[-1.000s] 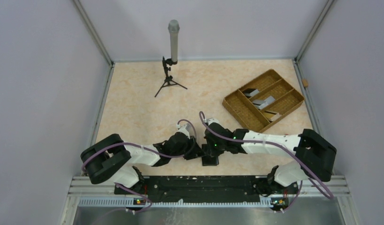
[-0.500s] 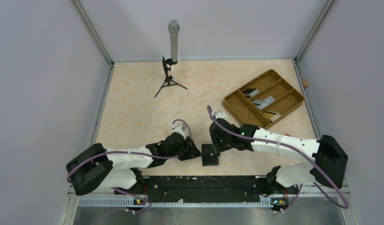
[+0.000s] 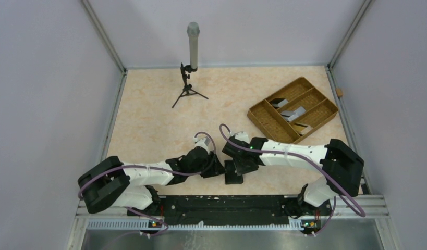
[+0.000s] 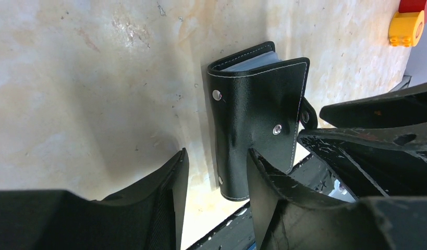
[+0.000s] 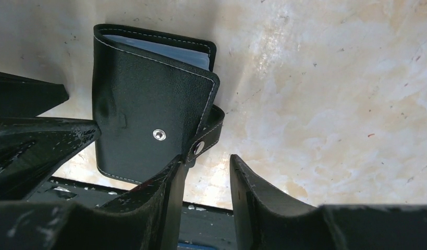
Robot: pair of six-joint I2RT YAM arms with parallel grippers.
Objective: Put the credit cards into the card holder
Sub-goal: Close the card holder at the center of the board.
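Note:
The card holder [image 3: 233, 174], a black wallet with a clasp tab, lies folded near the table's front edge. Pale blue lining shows at its far edge in both wrist views. My left gripper [image 3: 217, 169] is open at its left side; in the left wrist view [image 4: 217, 152] its right finger [image 4: 268, 192] lies over the wallet [image 4: 258, 109]. My right gripper [image 3: 238, 162] is open; in the right wrist view [image 5: 206, 156] the clasp tab [image 5: 207, 136] sits just beyond the gap, beside the wallet [image 5: 143, 99]. The credit cards [image 3: 293, 112], grey and dark, lie in the tray.
A brown woven divided tray [image 3: 263, 119] stands at the back right. A microphone on a small tripod [image 3: 192, 49] stands at the back. A black rail [image 3: 221, 204] runs along the near edge. A yellow and red block [image 4: 406, 26] shows in the left wrist view.
My right gripper drew back to the right and away from the wallet, then came back over its upper right side. My left arm shifted slightly. The wallet has stayed in place.

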